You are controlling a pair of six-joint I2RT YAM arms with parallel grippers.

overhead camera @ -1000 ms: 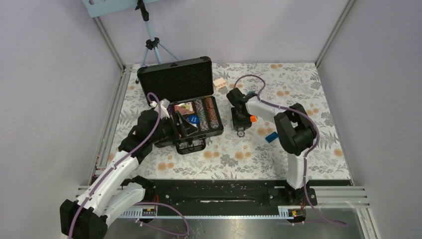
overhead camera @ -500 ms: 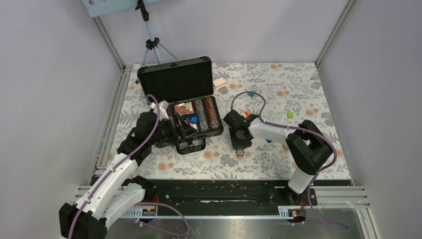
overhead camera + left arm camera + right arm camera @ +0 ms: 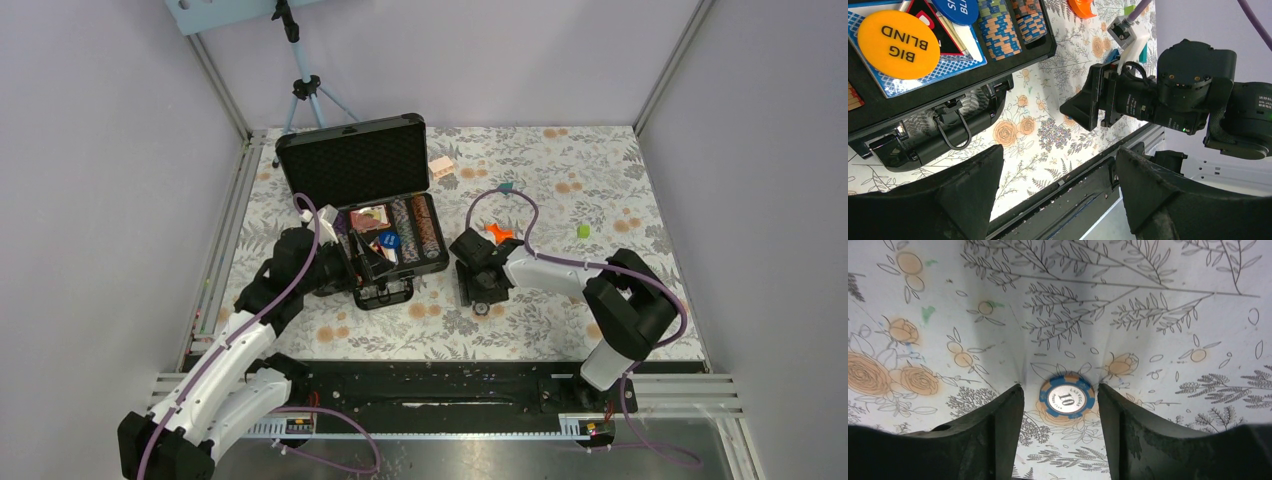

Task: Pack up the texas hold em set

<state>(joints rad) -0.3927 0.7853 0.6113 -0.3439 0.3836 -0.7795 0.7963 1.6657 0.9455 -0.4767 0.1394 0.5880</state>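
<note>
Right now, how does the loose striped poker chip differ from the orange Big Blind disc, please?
The blue-and-orange striped poker chip reads 10; the plain orange round disc reads BIG BLIND. The chip lies on the floral table cover, the disc in the black case. Both lie flat.

Lighting: bright, even, diffuse; shadows soft. Right wrist view: tabletop (image 3: 1148, 290) bowed at edges; right tool (image 3: 1059, 390) dark, slightly blurred.

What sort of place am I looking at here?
Probably a robotics lab test cell: left arm and right arm bolted to a rail at the near edge, aluminium frame posts around the floral tablecloth, and a tripod behind the open poker case.
</note>
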